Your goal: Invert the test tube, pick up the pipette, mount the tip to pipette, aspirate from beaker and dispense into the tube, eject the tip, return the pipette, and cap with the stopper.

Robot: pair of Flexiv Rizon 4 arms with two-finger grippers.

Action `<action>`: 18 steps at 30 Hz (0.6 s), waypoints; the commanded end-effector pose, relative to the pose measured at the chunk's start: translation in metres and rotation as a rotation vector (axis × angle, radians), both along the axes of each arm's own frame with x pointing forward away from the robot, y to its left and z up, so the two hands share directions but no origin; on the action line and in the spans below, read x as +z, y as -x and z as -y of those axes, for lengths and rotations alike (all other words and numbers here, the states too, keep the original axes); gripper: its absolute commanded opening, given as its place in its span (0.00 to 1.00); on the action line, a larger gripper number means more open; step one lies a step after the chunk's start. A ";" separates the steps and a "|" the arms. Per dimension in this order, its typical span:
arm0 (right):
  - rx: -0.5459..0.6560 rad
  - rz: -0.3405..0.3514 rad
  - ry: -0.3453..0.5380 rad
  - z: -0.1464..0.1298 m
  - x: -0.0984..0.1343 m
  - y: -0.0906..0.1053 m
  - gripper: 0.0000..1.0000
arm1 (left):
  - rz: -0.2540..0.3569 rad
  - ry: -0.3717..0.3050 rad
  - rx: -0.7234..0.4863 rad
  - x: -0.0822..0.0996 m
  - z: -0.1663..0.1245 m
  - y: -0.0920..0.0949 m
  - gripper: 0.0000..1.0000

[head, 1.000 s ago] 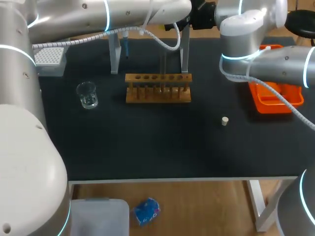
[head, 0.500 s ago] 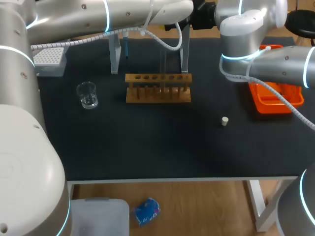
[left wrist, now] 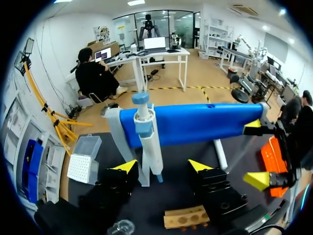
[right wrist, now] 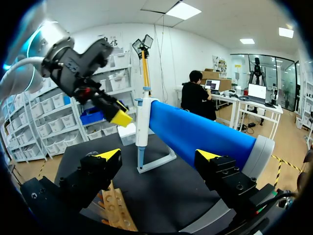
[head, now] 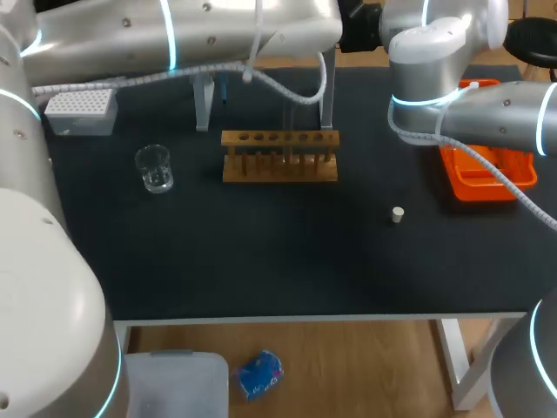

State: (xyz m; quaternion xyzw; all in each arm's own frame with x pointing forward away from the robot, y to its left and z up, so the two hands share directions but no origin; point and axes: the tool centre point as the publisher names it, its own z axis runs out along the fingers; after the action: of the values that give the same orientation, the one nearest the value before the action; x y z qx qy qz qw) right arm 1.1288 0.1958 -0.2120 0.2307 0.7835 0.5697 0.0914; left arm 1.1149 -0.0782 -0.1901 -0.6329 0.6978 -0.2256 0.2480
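Note:
The blue-and-white pipette (left wrist: 146, 142) hangs on its stand under a blue bar (left wrist: 195, 122), just ahead of my left gripper (left wrist: 163, 166), which is open with nothing between its fingers. My right gripper (right wrist: 158, 155) is open too and faces the same pipette (right wrist: 142, 129) from the other side. A clear test tube (head: 286, 131) stands upright in the wooden rack (head: 278, 155). The glass beaker (head: 155, 168) sits left of the rack. The small stopper (head: 397, 214) lies on the mat to the rack's right. Both arms meet at the back of the table.
A white tip box (head: 81, 111) stands at the back left. An orange tray (head: 487, 170) sits at the right edge under my right arm. The stand's grey legs (head: 203, 104) rise just behind the rack.
My left arm has shifted left and up, uncovering the tip box. The right arm, tube, beaker and stopper have not moved.

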 end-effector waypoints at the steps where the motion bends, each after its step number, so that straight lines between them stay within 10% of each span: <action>1: 0.001 -0.001 0.000 0.000 0.000 -0.001 1.00 | 0.113 0.052 -0.077 0.005 -0.011 0.038 0.64; 18: 0.083 0.049 -0.016 0.013 0.028 0.029 1.00 | 0.312 0.190 -0.451 0.027 -0.004 0.089 0.59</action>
State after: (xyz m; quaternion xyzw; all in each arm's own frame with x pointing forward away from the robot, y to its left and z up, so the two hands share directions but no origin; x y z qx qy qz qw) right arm 1.1149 0.2029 -0.1943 0.1922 0.7851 0.5818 0.0905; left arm 1.0404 -0.0850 -0.1633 -0.5050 0.7608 -0.3208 0.2515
